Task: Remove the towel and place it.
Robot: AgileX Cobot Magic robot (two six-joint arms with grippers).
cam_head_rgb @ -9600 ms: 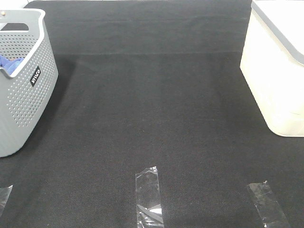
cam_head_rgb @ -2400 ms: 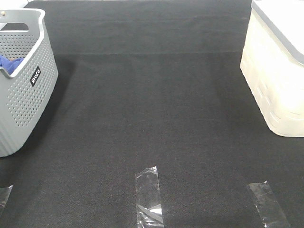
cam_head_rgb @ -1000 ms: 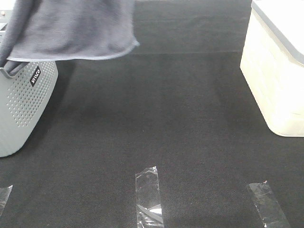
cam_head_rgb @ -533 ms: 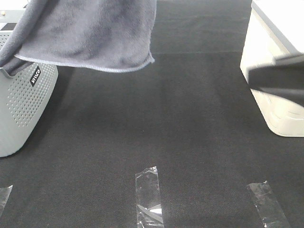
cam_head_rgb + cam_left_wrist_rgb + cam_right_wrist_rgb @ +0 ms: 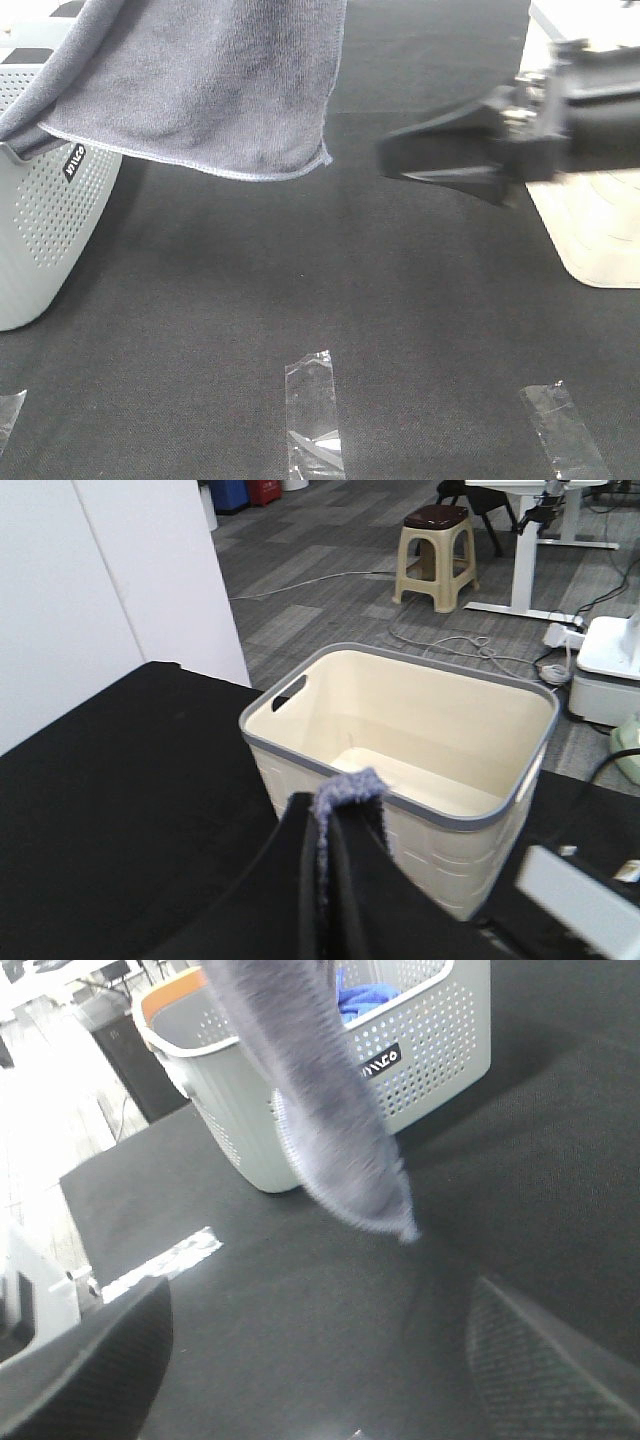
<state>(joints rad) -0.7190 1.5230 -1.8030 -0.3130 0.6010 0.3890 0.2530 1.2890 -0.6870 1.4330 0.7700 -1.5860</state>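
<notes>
The grey-lavender towel (image 5: 200, 90) hangs in the air over the back left of the table, its tail still draped over the rim of the perforated grey basket (image 5: 40, 230). My left gripper (image 5: 325, 815) is shut on a fold of the towel (image 5: 348, 788); it is out of the exterior high view. My right gripper (image 5: 395, 162) is open and blurred, pointing left at the towel's lower right corner, a short gap away. In the right wrist view the towel (image 5: 320, 1110) hangs ahead of the wide-open fingers (image 5: 90, 1360), in front of the basket (image 5: 420, 1050).
A bright blue cloth (image 5: 365, 995) lies inside the basket. A cream bin with a grey rim (image 5: 600, 240) stands at the right edge of the black mat, partly behind my right arm, and the left wrist view shows the bin (image 5: 400, 750) empty. Clear tape strips (image 5: 312, 410) mark the front.
The towel has come up out of the basket and swung right and lower. My right arm has entered from the right and reached left toward the towel's corner.
</notes>
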